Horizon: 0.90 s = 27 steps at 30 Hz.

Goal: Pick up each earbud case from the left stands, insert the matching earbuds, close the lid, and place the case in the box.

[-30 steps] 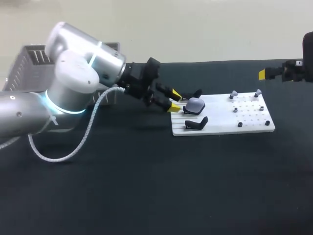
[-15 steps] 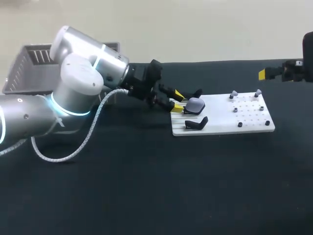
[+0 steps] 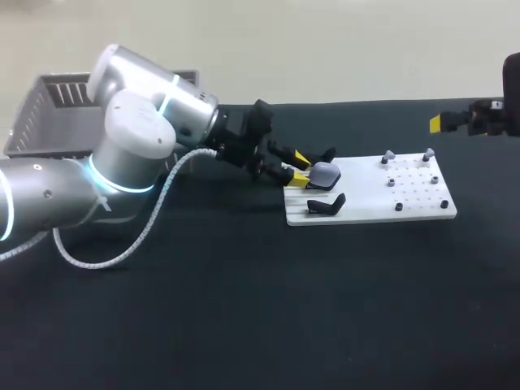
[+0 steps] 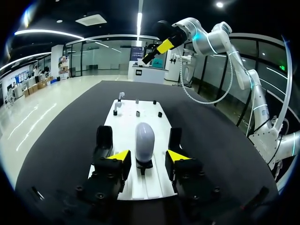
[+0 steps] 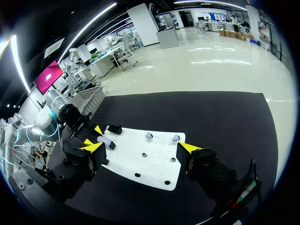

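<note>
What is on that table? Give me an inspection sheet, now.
Surface: black table, white board on it.
Job's things: grey earbud case on the middle stand; empty black stands either side; two earbuds on pegs; grey basket at far left.
Clutter: nothing seen.
Grippers: left gripper open, fingers flanking the case, not touching; right gripper open, raised beyond the board's earbud end.
Cables: white coiled cable hanging off the left arm.
Surroundings: large lab with desks and screens.

White board point(image 3: 370, 199), dotted with small dark pegs point(image 3: 399, 206), on a black table point(image 3: 244, 309). Earbud case point(image 3: 325, 173): pale lavender-grey. Stands point(image 3: 327, 205): black. Left gripper point(image 3: 298, 169): black, yellow-tipped. Left arm point(image 3: 138, 138): silver, with a cyan ring point(image 3: 114, 183). Basket point(image 3: 49, 114), far left: grey.
</note>
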Motion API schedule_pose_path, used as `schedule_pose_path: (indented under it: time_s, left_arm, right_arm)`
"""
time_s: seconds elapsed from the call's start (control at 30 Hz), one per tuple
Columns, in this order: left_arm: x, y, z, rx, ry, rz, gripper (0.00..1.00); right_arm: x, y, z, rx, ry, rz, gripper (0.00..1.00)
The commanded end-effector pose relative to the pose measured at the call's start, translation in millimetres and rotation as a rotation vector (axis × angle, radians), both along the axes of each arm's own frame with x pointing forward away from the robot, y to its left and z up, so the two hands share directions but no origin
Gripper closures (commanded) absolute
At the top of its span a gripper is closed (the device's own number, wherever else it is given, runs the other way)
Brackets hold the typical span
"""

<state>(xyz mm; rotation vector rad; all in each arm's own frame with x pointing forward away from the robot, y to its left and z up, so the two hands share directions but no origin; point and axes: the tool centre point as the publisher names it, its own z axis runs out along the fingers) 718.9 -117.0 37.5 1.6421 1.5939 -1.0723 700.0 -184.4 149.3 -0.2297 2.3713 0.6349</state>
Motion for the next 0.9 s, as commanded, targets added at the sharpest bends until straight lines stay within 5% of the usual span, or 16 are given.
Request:
schedule_pose_path:
  time_s: [0.03, 0.9]
  left_arm:
    - [4.1, -3, -2.3, 0.0, 0.003, -0.008, 0.5]
    - [3.6, -14, -7.6, -0.002, -0.003, -0.023, 0.53]
  right_arm:
    - [-0.3, 0, 0, -0.001, 0.0, 0.0, 0.0]
    - [-0.3, 0, 0, -0.001, 0.0, 0.0, 0.0]
